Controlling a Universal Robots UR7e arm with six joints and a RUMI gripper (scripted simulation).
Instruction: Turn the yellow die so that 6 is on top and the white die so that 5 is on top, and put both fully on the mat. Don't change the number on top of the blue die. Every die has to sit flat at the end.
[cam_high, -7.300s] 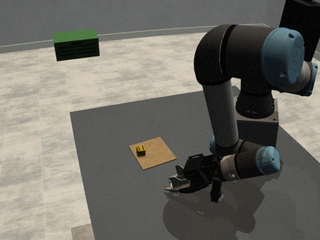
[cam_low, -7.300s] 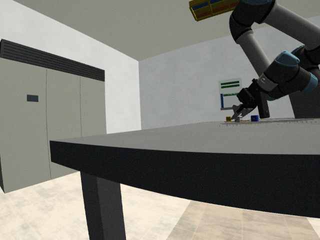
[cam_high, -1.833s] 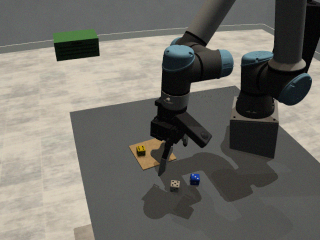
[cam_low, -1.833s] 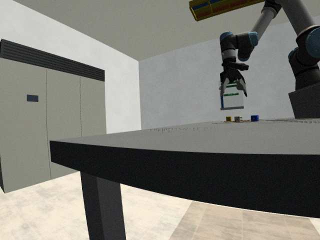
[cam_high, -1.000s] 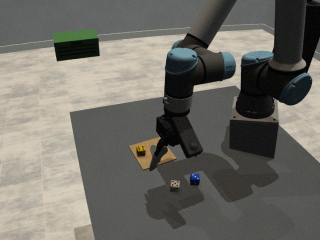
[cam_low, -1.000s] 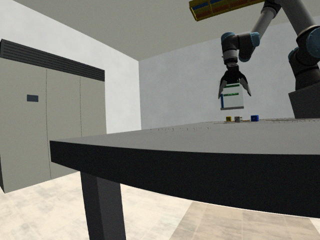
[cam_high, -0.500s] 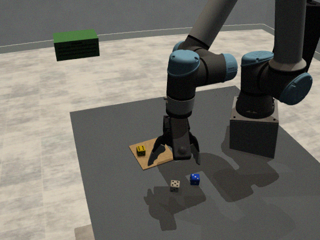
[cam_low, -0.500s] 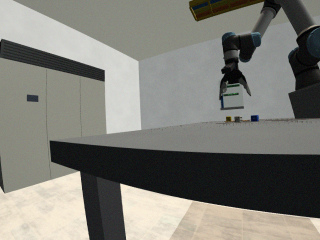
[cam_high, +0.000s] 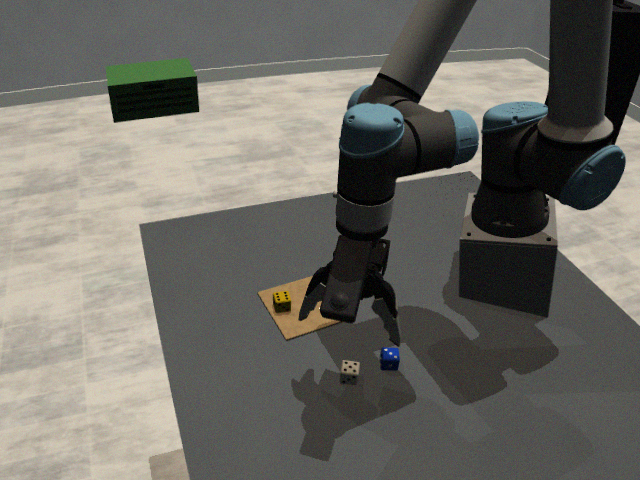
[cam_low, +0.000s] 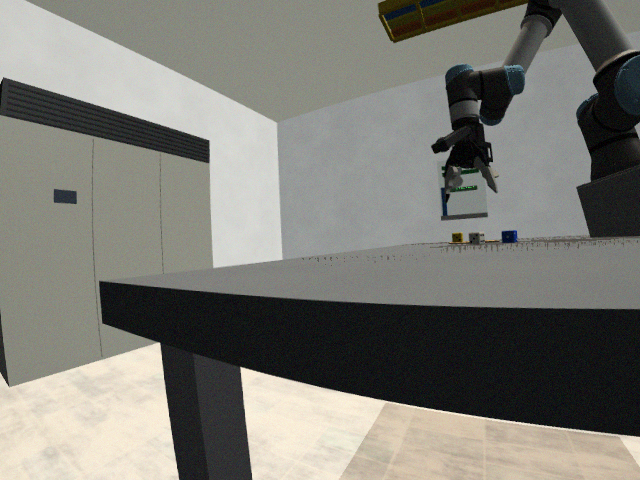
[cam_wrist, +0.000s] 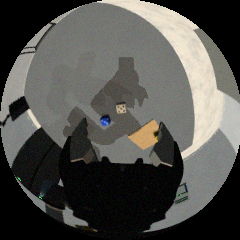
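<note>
Now, the pincer stands wide apart with nothing in it, high above the surface. The yellow die sits on the mat, and its top looks like a 6. The white die is off the mat, on the surface, with what reads as a 5 on top. The blue die rests near it, also off the mat.

So the step in hand, I judge, is carrying the white die over without any turn. Come straight down over it, pincer upright, and line the fingers up with two opposite side faces — a grip across corners could twist it. Choose the pair of faces that keeps both fingers off the blue die; an open finger coming down on that side could tip it. Close gently, lift level, and set it down flat on the bare part of the mat, well inside the edge and apart from the yellow die — then open before rising.

As for writing, the dice carry only pips; the marks on the wall panel are too small to read, and no brand is legible.
</note>
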